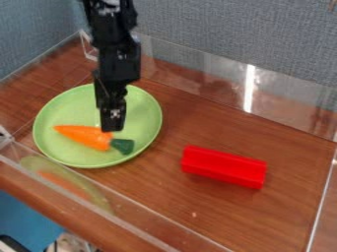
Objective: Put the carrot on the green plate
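Note:
The orange carrot (82, 136) lies flat on the green plate (59, 110), with its point to the left and its dark green stub (121, 146) near the plate's front right rim. My black gripper (113, 124) hangs straight down over the plate's middle. It sits just above and behind the stub end. It is open, and the carrot rests free of its fingers.
A red rectangular block (224, 165) lies on the brown wooden tabletop (250, 123), to the right of the plate. Clear acrylic walls (250, 84) ring the table at the back, left and front. A blue-grey wall stands behind.

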Robot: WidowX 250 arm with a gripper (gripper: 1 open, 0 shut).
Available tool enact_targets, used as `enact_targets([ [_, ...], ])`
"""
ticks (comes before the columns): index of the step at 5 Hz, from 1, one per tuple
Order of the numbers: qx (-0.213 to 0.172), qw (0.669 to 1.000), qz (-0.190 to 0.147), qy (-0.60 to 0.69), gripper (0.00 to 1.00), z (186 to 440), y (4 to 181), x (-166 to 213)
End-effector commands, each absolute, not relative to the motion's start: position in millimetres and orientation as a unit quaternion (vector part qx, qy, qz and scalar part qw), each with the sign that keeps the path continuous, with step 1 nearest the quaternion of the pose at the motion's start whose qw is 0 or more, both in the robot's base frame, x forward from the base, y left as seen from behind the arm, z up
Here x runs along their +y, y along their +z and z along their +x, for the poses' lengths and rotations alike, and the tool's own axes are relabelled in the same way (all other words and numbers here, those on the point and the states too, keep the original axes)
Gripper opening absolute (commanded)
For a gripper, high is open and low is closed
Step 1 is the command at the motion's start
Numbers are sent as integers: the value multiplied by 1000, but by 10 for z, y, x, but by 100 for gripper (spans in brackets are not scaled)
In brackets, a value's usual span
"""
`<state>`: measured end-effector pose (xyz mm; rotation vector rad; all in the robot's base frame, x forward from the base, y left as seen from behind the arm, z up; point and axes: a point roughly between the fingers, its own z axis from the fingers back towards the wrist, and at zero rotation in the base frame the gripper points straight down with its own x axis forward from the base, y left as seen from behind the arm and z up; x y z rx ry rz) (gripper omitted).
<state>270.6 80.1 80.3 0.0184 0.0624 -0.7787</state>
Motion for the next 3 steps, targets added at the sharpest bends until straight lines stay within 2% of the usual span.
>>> enact_targets([
  [1, -7, 923, 45, -382, 100, 2791, 1206, 771],
  [2, -8, 923, 43, -382, 0, 2730, 1174, 797],
  [3, -5, 924, 36, -382, 0, 2693, 1057, 824],
])
